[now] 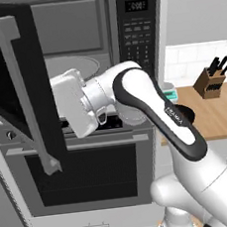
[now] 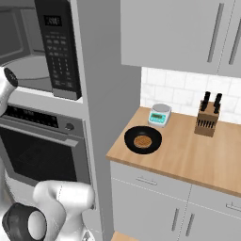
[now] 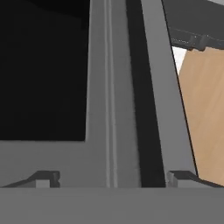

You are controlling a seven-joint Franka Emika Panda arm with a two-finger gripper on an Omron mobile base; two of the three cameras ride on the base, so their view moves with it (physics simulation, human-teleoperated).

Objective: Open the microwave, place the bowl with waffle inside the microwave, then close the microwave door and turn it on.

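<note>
1. Microwave (image 1: 76, 35) built into the tall cabinet above the oven (image 1: 87, 173); cavity exposed, glass turntable (image 1: 73, 67) visible inside.
2. Door (image 1: 11, 72) swung wide open toward the left of the left base view, its tall grey handle (image 1: 26, 95) facing the camera.
3. Keypad (image 2: 59, 52) with small display on the microwave's right side, seen in both base views.
4. Gripper (image 3: 113, 178) spread wide, released, holding nothing; two dark fingertips (image 3: 43, 177) low in the hand view, well apart.
5. Hand close to grey frame strips and a dark panel in the hand view; exactly which part cannot be told. Wooden surface off to the right there.
6. In the left base view, wrist at the height of the microwave's lower edge, just above the oven's control strip, in front of the open cavity.
7. Bowl (image 2: 142, 140) with waffle (image 2: 142, 141) on the wooden counter (image 2: 188, 155), right of the tall cabinet, well apart from the microwave.
8. Small scale (image 2: 159, 114) just behind the bowl, near the tiled wall.
9. Knife block (image 2: 207, 120) farther right on the counter.
</note>
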